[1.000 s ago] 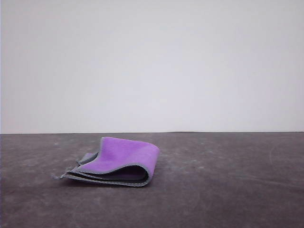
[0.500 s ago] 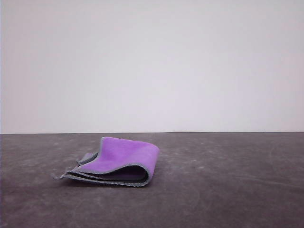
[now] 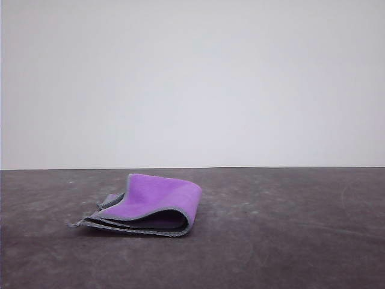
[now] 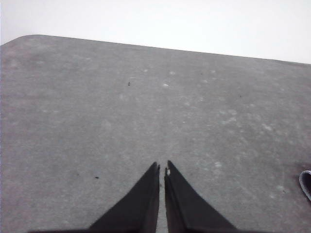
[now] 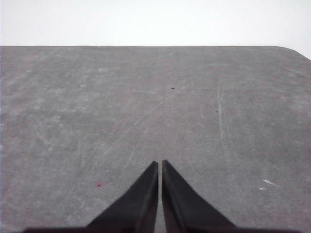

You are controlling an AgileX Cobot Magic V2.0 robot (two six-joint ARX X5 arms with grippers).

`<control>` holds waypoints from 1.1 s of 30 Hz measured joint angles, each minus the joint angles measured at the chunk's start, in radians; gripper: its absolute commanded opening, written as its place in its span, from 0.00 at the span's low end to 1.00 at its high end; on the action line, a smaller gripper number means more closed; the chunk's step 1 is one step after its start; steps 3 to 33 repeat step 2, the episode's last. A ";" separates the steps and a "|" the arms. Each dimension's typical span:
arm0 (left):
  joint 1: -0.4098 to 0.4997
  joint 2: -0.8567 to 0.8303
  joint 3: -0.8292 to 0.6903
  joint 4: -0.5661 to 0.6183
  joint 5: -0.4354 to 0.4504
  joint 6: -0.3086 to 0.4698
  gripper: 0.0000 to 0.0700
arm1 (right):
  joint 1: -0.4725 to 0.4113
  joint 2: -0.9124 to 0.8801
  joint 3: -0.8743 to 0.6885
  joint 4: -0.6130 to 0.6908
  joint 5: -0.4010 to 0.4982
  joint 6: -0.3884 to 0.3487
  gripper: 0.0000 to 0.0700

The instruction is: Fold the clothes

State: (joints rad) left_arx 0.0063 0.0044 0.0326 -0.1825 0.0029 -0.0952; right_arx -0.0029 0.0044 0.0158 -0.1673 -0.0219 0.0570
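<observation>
This looks like a bare test bench in a lab or studio, not a home. A dark grey tabletop (image 3: 289,241), scuffed and marked with pale scratches, runs back to a plain white wall (image 3: 192,84). The wall is blank, and the light is flat and even, as in a staged workspace.

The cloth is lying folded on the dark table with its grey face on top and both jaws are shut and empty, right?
Not quite: the front view shows the cloth folded with its purple face on top, grey only at the edging. It does lie on the dark table.
</observation>
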 measured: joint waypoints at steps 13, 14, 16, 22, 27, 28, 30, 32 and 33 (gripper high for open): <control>0.000 0.000 0.000 0.000 0.000 0.000 0.00 | 0.000 0.000 0.000 0.000 0.000 0.000 0.01; 0.000 0.000 0.000 0.000 0.000 0.000 0.00 | 0.000 0.000 0.000 0.000 0.000 0.000 0.01; 0.000 0.000 0.000 0.000 0.000 0.000 0.00 | 0.000 0.000 0.000 0.000 0.000 0.000 0.01; 0.000 0.000 0.000 0.000 0.000 0.000 0.00 | 0.000 0.000 0.000 0.000 0.000 0.000 0.01; 0.000 0.000 0.000 0.000 0.000 0.000 0.00 | 0.000 0.000 0.000 0.000 0.000 0.000 0.01; 0.000 0.000 0.000 0.000 0.000 0.000 0.00 | 0.000 0.000 0.000 0.000 0.000 0.000 0.01; 0.000 0.000 0.000 0.000 0.000 0.000 0.00 | 0.000 0.000 0.000 0.000 0.000 0.000 0.01; 0.000 0.000 0.000 0.000 0.000 0.000 0.00 | 0.000 0.000 0.000 0.000 0.000 0.000 0.01; 0.000 0.000 0.000 0.000 0.000 0.000 0.00 | 0.000 0.000 0.000 0.000 0.000 0.000 0.01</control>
